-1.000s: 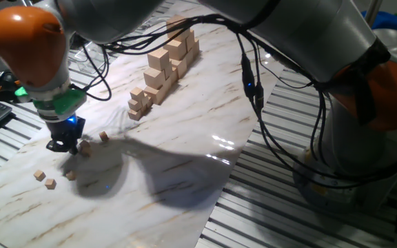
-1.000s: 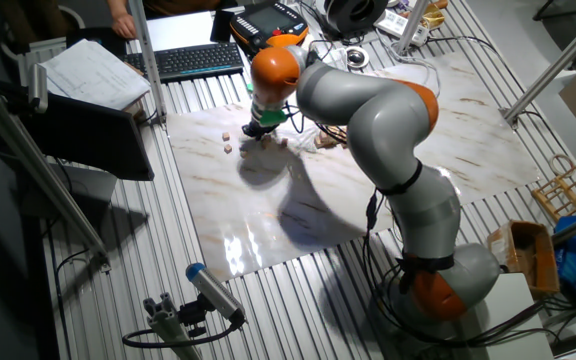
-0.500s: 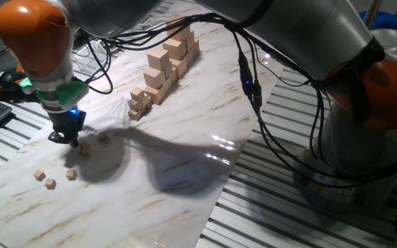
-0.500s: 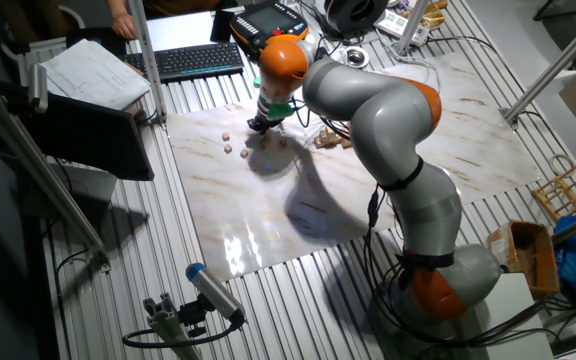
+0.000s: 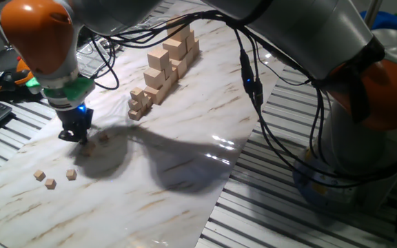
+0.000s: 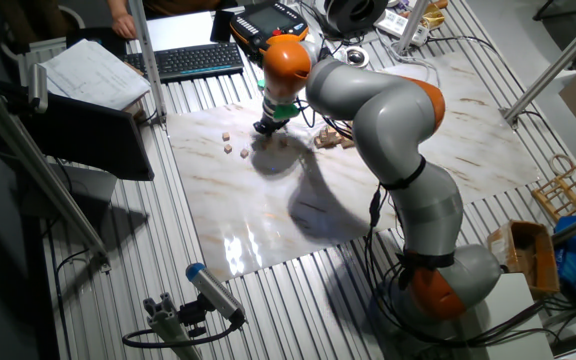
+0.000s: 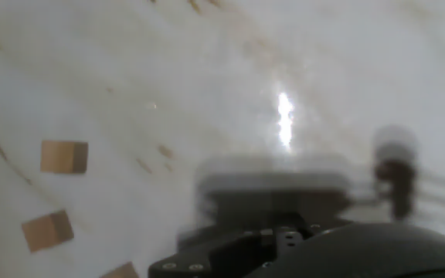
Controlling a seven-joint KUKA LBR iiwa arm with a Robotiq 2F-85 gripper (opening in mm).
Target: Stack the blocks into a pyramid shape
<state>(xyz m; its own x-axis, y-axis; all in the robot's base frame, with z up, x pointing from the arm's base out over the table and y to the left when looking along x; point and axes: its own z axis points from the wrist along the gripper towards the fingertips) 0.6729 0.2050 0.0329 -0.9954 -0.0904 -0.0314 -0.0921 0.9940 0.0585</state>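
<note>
The hand view is blurred; it shows three blocks (image 7: pixel 63 157) flat on the marble table (image 7: pixel 207 69), nothing of the fingertips. One fixed view shows the gripper (image 5: pixel 73 134) low by two blocks, three more (image 5: pixel 50 178) apart. Whether it is open or holding anything, I cannot tell. The cubes have no long axis.

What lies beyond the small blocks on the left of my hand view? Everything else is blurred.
Observer: The fixed views show a stepped stack of bigger wooden cubes standing farther along the marble board.
Operator: Is the gripper holding a block?
Observer: I cannot tell. The gripper hangs close above the board, and one small block lies just beside it.
Operator: Anything off the board on that side?
Observer: A keyboard lies past the board's edge.
</note>
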